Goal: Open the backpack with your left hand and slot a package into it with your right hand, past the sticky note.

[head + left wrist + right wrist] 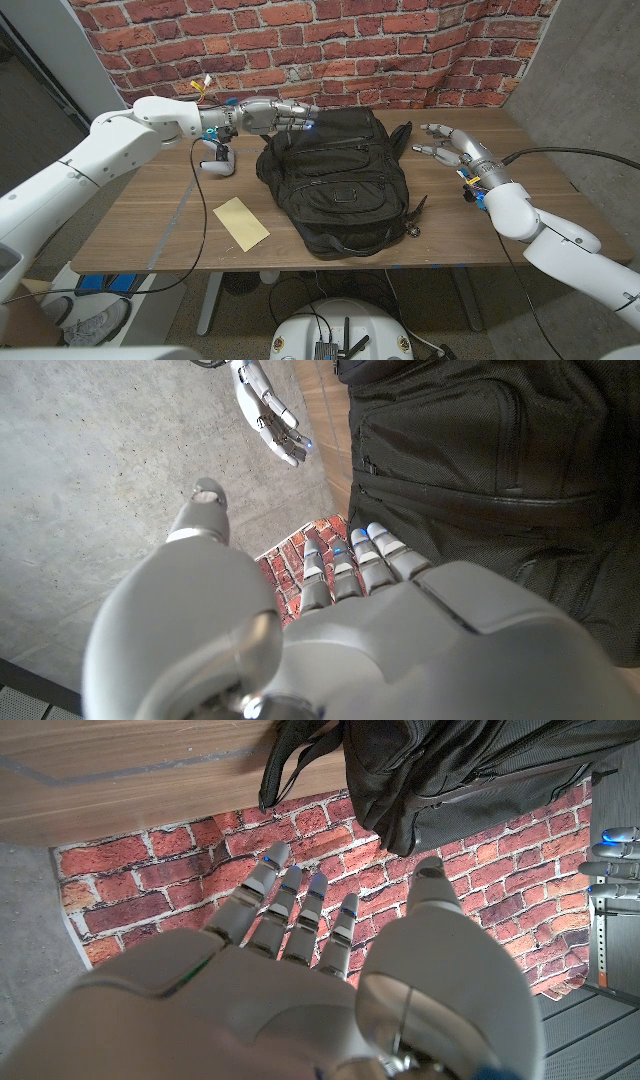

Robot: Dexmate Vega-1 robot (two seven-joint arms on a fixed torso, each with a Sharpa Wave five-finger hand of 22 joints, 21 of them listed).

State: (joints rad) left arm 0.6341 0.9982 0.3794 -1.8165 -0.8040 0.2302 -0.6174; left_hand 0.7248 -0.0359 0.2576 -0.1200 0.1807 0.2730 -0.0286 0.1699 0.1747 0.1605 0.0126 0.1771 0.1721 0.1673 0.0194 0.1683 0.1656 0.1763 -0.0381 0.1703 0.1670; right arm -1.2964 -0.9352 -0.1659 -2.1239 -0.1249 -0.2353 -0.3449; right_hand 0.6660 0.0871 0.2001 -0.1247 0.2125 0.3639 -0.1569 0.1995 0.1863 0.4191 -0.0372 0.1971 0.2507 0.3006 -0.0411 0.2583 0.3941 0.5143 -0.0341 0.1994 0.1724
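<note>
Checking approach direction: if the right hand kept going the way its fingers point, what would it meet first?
Likely the black backpack: the right hand is open, its fingers aimed at the bag's upper side, though height is unclear.

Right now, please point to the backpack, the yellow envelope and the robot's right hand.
backpack (340, 175), head view, on its black front panel.
yellow envelope (241, 221), head view, on the middle of its flat face.
right hand (450, 144), head view, on the middle of the hand.

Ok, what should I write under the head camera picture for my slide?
Left hand reaches the black backpack's top; right hand waits open beside it, yellow envelope on the table.
</note>
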